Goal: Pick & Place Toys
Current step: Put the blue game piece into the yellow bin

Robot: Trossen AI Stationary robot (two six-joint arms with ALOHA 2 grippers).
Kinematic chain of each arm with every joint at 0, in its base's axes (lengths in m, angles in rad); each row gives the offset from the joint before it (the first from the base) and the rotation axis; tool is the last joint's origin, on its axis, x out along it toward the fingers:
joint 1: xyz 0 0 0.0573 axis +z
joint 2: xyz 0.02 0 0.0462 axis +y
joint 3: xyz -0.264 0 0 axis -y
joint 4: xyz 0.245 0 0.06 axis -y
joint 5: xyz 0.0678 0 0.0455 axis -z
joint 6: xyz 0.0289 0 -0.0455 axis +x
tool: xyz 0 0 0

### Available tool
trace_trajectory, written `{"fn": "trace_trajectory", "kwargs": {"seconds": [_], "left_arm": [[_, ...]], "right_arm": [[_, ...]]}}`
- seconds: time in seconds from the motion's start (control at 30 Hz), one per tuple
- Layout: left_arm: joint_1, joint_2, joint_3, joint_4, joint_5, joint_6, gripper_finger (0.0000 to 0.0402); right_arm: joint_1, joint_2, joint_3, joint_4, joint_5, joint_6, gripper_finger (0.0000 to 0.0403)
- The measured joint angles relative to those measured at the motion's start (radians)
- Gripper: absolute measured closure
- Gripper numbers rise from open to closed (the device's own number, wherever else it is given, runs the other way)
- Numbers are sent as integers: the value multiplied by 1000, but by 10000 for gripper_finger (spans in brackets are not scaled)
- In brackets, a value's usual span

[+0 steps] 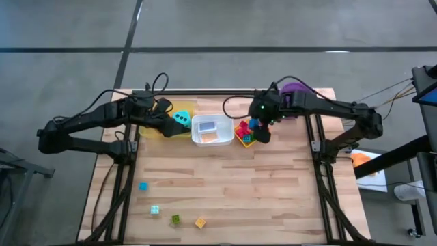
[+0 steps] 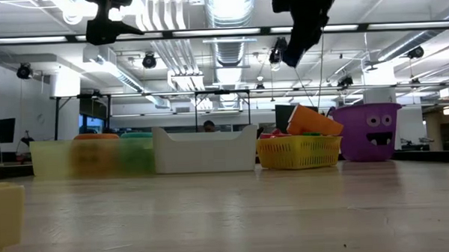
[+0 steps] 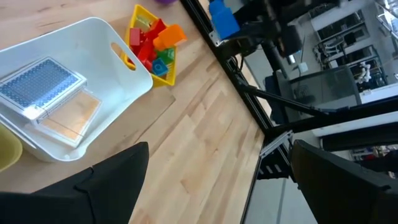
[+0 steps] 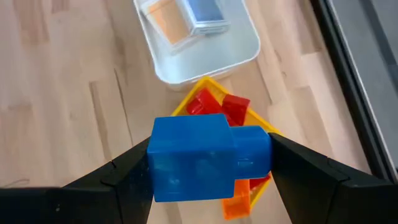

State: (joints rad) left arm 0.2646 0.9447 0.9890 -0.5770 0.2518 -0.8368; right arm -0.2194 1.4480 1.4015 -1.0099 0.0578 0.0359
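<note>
My right gripper [image 4: 210, 163] is shut on a blue block [image 4: 186, 155] and hangs above the yellow basket [image 1: 242, 139], which holds red, orange and green blocks. A white tray [image 1: 195, 131] beside the basket holds a blue card [image 1: 207, 126] and an orange card [image 1: 213, 137]. To its left, a teal die [image 1: 181, 117] lies in a pale yellow tray [image 1: 158, 131]. My left gripper [image 3: 217, 171] stands open above that tray with nothing between its fingers. Several small blocks lie loose near the table's front edge, among them a blue one [image 1: 143, 186]. My right gripper pinches the blue block by its knob and the opposite base face [image 4: 155, 165] between its two fingers. The fingers [image 4: 121, 180] slant downward at it. The block is lifted clear, above the yellow basket's blocks.
A purple bucket [image 1: 295, 89] with a face stands at the table's far right corner, behind the right arm. Loose teal [image 1: 156, 210], green [image 1: 175, 219] and orange [image 1: 200, 222] blocks lie at the near left. Bare wood lies between them and the trays.
</note>
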Motion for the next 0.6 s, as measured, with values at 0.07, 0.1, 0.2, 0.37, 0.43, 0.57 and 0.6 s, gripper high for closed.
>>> {"fn": "trace_trajectory", "kwargs": {"seconds": [0.07, 0.1, 0.2, 0.37, 0.43, 0.57, 0.6], "left_arm": [[0, 1, 0, 0, -2, -2, 17], [0, 1, 0, 0, -9, -7, 17], [0, 2, 0, 0, -16, -8, 17], [0, 2, 0, 0, -24, -11, 17], [0, 2, 0, 0, -24, -25, 17], [0, 2, 0, 0, -25, -30, 17], [0, 2, 0, 0, -26, -32, 17]], "right_arm": [[0, 10, -17, 5, -11, -45, 134], [2, 18, -21, 2, -13, -75, 134], [4, 43, -22, 6, -22, -177, 134], [5, 109, -18, 3, -58, -334, 134], [6, 136, -7, 3, -58, -396, 134], [6, 194, 27, 4, -56, -498, 134], [6, 208, 33, 4, -54, -521, 134]]}}
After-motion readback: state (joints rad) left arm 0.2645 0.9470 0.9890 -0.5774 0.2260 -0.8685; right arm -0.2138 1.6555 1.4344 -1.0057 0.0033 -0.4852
